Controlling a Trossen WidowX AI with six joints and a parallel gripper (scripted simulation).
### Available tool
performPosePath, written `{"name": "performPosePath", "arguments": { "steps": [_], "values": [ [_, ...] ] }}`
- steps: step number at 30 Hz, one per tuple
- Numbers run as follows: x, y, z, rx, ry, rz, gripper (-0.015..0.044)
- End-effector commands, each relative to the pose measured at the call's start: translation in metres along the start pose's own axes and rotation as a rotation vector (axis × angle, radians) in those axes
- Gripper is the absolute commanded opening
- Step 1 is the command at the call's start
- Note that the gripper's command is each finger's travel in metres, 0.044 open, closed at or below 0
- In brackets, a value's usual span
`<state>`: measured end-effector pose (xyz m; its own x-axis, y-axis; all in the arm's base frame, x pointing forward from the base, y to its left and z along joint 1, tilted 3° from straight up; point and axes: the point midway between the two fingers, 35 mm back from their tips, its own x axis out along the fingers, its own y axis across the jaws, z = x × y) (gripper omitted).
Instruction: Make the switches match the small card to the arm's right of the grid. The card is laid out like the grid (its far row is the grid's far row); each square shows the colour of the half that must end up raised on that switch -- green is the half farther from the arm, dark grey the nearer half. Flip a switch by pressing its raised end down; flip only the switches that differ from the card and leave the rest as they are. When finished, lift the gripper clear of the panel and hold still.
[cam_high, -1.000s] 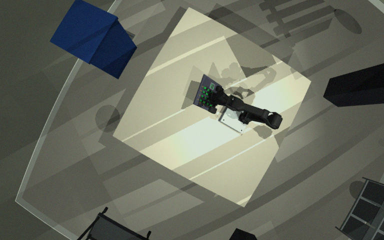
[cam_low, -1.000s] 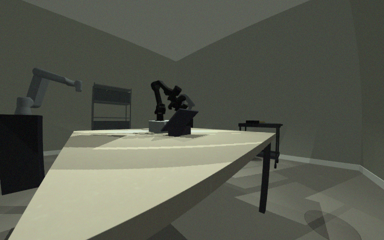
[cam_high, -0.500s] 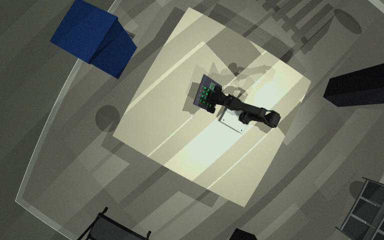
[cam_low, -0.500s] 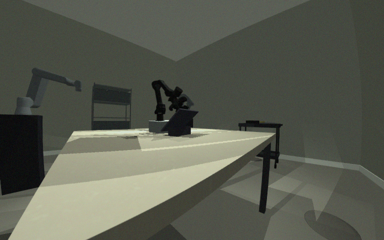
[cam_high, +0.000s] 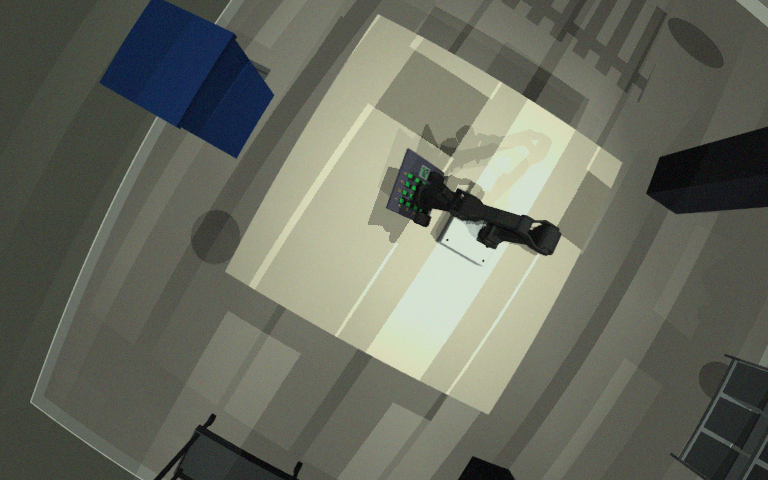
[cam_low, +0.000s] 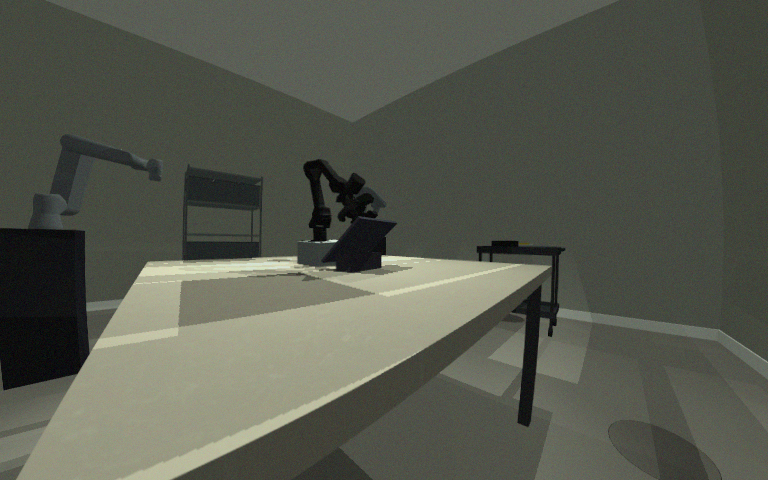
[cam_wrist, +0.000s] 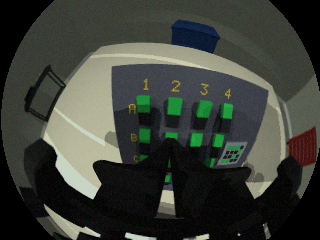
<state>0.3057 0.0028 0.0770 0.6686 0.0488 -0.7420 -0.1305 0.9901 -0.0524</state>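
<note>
The dark tilted switch panel (cam_high: 408, 158) (cam_low: 362, 240) (cam_wrist: 125, 80) stands in front of the arm. Switch A1 (cam_wrist: 144, 105), switch A2 (cam_wrist: 174, 106), switch A3 (cam_wrist: 204, 109) and switch A4 (cam_wrist: 227, 111) show green far halves and dark near halves. Switch B1 (cam_wrist: 144, 135), switch B3 (cam_wrist: 196, 139) and switch B4 (cam_wrist: 218, 140) show green. The small card (cam_high: 424, 171) (cam_wrist: 233, 154) is at the grid's right; its squares are too small to read surely. My gripper (cam_wrist: 170, 142) is shut and empty, its tips over switch B2 (cam_wrist: 171, 135). Contact cannot be told. The fingers hide much of the lower rows.
The white base block (cam_high: 467, 243) (cam_low: 311, 251) is under the arm on the pale table (cam_high: 305, 226) (cam_low: 226, 384). A blue box (cam_high: 164, 62) (cam_wrist: 195, 37) is beyond the table. A red ribbed object (cam_wrist: 303, 146) is at the right. Shadows cross the table.
</note>
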Motion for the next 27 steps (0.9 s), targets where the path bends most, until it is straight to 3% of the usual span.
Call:
{"name": "performPosePath", "arguments": {
  "steps": [1,27],
  "values": [
    [0.0004,-0.0005,-0.0002,0.004,0.0,-0.004,0.0],
    [0.0032,-0.0006,-0.0001,0.004,0.0,-0.004,0.0]
  ]
}}
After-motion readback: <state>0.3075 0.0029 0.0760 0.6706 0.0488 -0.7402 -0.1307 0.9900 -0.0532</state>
